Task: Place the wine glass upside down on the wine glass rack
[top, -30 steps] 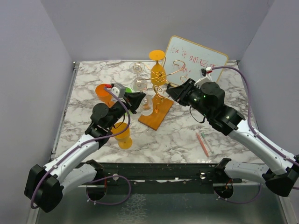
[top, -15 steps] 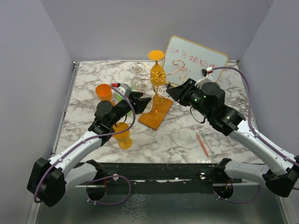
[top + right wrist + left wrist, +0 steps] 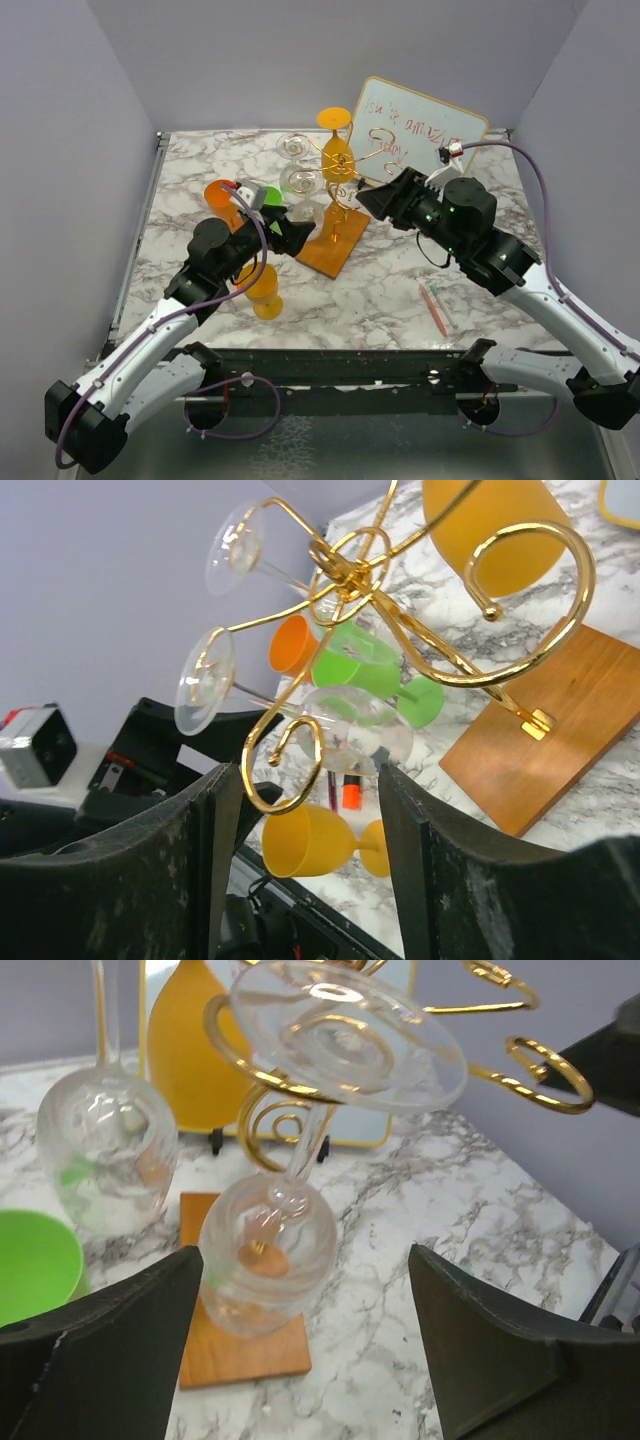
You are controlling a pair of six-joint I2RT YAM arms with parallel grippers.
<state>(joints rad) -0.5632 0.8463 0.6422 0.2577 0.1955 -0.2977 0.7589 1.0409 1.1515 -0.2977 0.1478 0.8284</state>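
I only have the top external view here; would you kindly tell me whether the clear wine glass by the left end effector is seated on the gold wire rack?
Observer: Yes. In the left wrist view the clear wine glass hangs upside down, its round foot resting on a curl of the gold wire rack on an orange-brown wooden base.
Operator: Thank you. Is the left end effector gripping it?
Observer: No. The left end effector is open; its black fingers flank the bowl without pinching it.
Operator: And the right end effector?
Observer: In its wrist view the right end effector is open and holds nothing.
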